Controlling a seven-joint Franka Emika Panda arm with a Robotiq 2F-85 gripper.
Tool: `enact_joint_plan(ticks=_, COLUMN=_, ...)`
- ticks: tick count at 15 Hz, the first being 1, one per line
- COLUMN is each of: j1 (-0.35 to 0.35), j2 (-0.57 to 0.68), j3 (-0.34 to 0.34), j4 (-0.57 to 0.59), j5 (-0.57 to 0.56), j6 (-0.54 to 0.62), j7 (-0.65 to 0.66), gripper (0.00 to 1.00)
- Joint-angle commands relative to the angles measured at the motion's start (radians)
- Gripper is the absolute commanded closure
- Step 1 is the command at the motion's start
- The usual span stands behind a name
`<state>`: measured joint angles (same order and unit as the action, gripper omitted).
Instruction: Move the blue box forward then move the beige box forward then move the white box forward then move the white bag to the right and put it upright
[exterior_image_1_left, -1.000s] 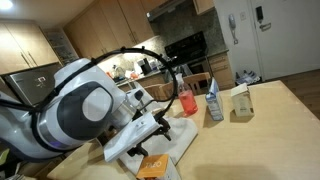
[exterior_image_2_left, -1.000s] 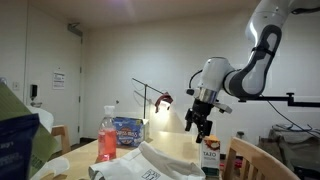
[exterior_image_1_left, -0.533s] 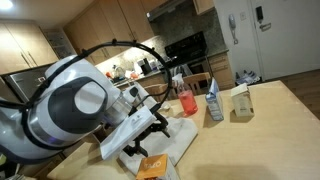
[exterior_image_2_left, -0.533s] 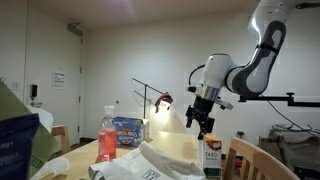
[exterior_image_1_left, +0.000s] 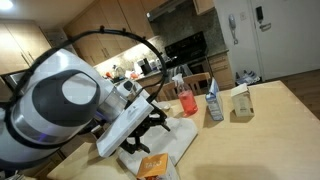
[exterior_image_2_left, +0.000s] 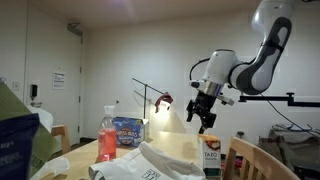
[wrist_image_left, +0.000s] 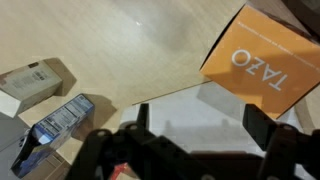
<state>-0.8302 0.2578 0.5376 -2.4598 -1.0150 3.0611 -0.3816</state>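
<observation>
Gripper (exterior_image_2_left: 204, 123): jaws spread wide, nothing held, hangs above table (wrist_image_left: 120, 40). White bag (wrist_image_left: 205, 115) lies flat directly below, betw. the fingers (wrist_image_left: 272, 140). Orange TAZO box (wrist_image_left: 262, 58) sits at bag's edge. Blue box (wrist_image_left: 58, 122) and beige box (wrist_image_left: 35, 82) are off to one side of gripper, clear of bag.

2 side views; wrist above table (wrist_image_left: 120, 40)
</observation>
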Motion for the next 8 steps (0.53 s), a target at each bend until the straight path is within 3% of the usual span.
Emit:
enact_joint_plan(ticks=1, j1=0.0, j2=-0.126, j3=-0.044, j4=-0.074, j5=-0.081, j6=0.077, j7=0.054, gripper=0.34)
enact_joint_plan(ticks=2, j1=-0.004, j2=-0.153, j3=-0.057, j4=-0.091, j5=-0.105, j6=0.101, j7=0.062, gripper=0.44)
enact_joint_plan(ticks=3, j1=0.152, j2=-0.206, j3=-0.226, j4=-0.114, j5=-0.053, j6=0.151, j7=0.011, gripper=0.51)
enact_joint_plan(ticks=8, j1=0.36, j2=-0.28, j3=-0.52, j4=-0.188, j5=-0.06, j6=0.226, j7=-0.005, gripper=0.88)
